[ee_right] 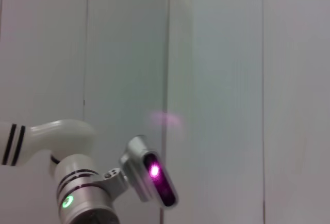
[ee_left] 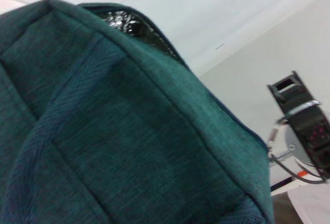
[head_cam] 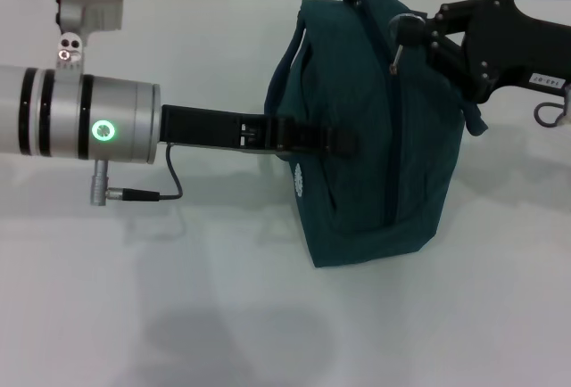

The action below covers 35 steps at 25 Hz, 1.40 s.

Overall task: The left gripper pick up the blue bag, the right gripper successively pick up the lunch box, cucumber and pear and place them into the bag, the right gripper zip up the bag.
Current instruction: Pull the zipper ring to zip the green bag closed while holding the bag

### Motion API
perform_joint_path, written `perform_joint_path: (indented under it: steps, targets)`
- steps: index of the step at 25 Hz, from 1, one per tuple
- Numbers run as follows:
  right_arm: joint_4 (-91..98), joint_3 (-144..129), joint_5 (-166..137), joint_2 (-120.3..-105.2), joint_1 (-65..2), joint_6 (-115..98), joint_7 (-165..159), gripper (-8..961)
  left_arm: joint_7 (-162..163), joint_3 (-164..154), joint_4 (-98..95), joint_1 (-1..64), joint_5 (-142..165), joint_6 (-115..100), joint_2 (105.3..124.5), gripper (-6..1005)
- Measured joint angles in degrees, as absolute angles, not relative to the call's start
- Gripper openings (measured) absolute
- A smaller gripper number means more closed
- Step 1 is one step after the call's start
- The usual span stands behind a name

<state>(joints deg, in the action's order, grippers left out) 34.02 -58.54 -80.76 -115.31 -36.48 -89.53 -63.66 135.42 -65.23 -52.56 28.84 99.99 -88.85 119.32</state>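
The blue bag (head_cam: 375,128) is steadied by the clenched left gripper (head_cam: 343,142), so its zipper pull (head_cam: 395,57), pinched in the right gripper (head_cam: 412,32) fingers, can be drawn.

Head view evenly, brightly lit; soft shadows cast on table (head_cam: 268,333) below bag (head_cam: 375,137). Left wrist view blurred close-up. Glare seen nr purple LED (ee_right: 153,171).
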Motion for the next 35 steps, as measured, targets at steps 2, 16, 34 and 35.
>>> perform_joint_path:
  steps: [2,16,34,35]
  targets:
    - [34.01,-58.53,-80.76,-115.31,-36.49,-88.87,-63.89,7,132.58,-64.69,-51.34,28.76,99.0,-89.21,119.25,346]
    - [34.1,-58.07,-80.29,-115.3,-37.46,-84.87,-63.86,6,123.97,-63.5,-47.91,29.31,101.0,-92.87,119.04,148]
    - [34.1,-58.0,-78.89,-115.3,-37.8,-80.8,-63.2,7,122.12,-63.72,-47.97,30.8,107.2,-98.75,118.06,127]
    - [34.11,-58.01,-78.4,-115.3,-37.68,-80.77,-62.96,7,122.1,-63.73,-48.05,30.92,107.39,-99.21,117.9,126]
